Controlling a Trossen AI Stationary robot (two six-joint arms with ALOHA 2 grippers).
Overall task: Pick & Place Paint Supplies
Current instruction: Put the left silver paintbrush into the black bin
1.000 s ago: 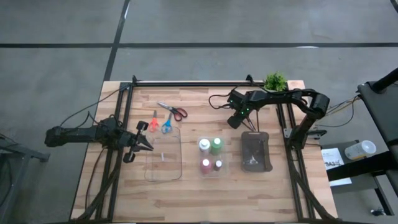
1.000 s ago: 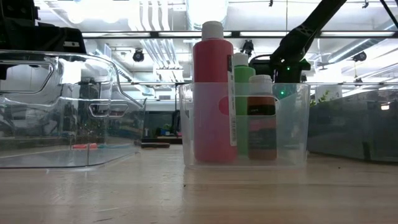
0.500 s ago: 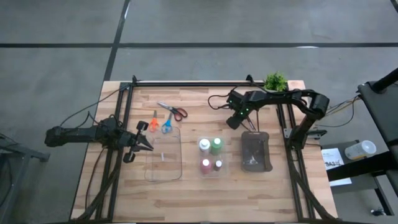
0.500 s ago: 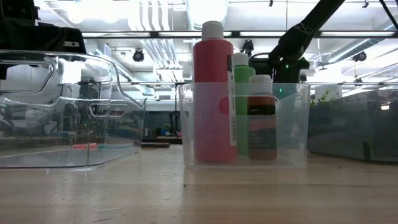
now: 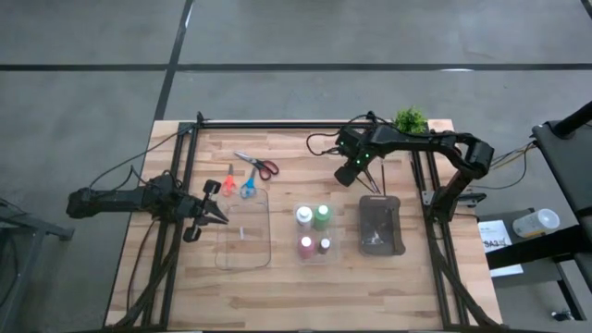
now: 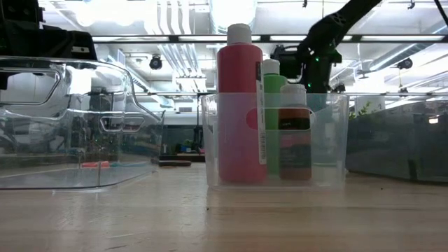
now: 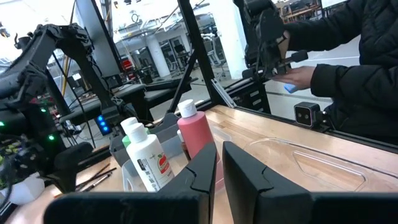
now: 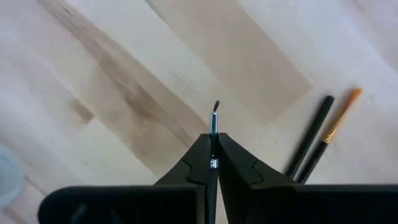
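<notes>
Four bottles [image 5: 313, 231] already stand in their small clear bin [image 6: 329, 140], nearest the low camera, so that part looks done. The wide clear tray [image 5: 243, 233] beside it seems bare, while three scissors [image 5: 246, 175] lie on the table beyond it and two brushes [image 8: 317, 144] wait on the wood. The left gripper [image 5: 215, 212] hovers by the tray, fingers almost together, holding nothing. Farther back, the right gripper [image 5: 349, 172] is pinched tight on one brush [image 8: 214, 127], and since a second ago it has lifted and edged farther back, away from the grey tray [image 5: 379, 225].
</notes>
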